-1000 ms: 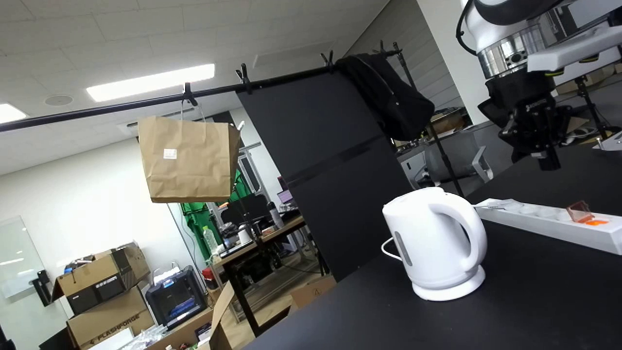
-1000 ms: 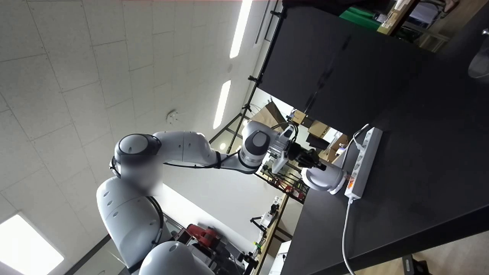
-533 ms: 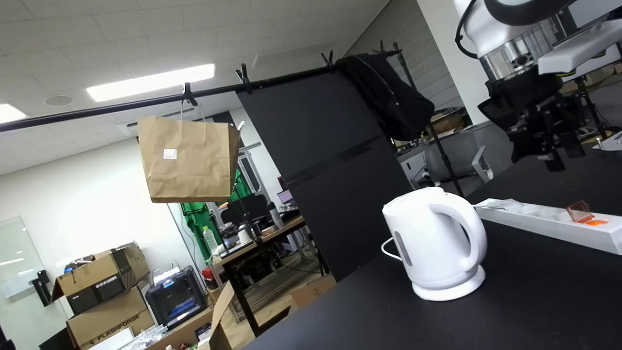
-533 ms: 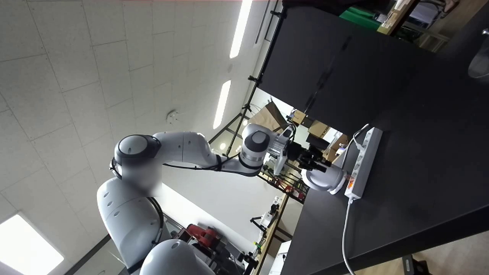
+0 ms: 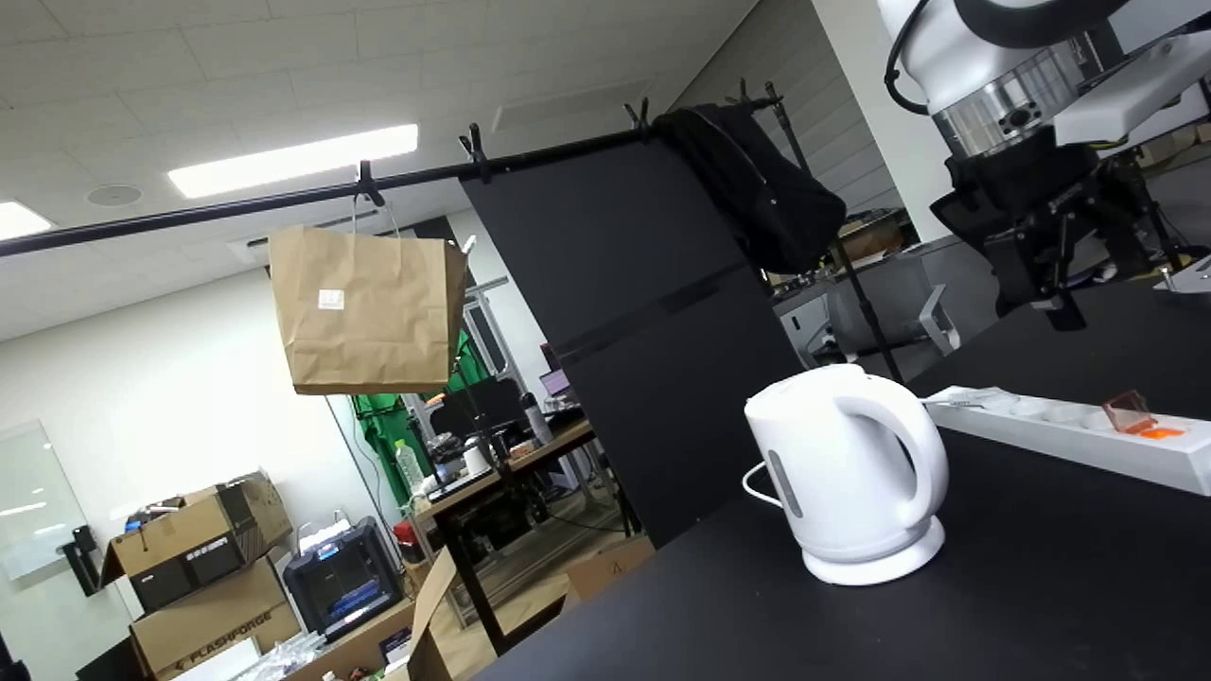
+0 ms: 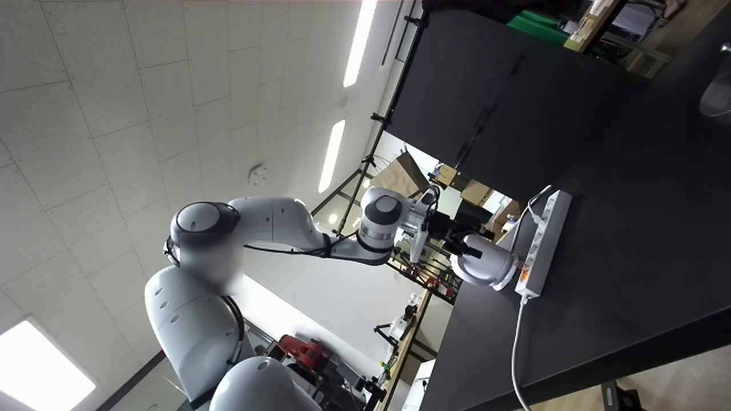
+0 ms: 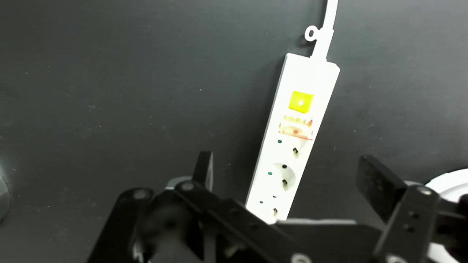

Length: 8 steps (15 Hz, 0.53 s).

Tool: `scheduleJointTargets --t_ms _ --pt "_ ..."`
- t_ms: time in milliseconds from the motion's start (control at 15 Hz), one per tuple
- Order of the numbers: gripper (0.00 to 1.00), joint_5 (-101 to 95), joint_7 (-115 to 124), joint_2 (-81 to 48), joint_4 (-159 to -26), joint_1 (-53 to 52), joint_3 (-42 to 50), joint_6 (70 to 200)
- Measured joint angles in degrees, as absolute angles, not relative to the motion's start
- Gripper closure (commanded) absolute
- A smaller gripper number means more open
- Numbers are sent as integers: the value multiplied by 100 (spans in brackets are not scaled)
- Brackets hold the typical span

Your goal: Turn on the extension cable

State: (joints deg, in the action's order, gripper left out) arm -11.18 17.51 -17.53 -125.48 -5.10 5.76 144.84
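Above extension cable (image 6: 545, 245), pincer (image 7: 291, 175) now wider

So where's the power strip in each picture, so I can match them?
In an exterior view: power strip at the right edge, below mid-height.
In an exterior view: power strip right of centre.
In the wrist view: power strip right of centre, lower end behind the hand.
Shared landmark: its switch, orange in both exterior views, yellow in the wrist view.
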Motion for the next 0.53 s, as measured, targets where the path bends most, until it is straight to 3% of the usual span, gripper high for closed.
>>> scheduleJointTargets --t_ms 533 --pt "0 -1168 1826 -1749 -12543 -529 586 14455"
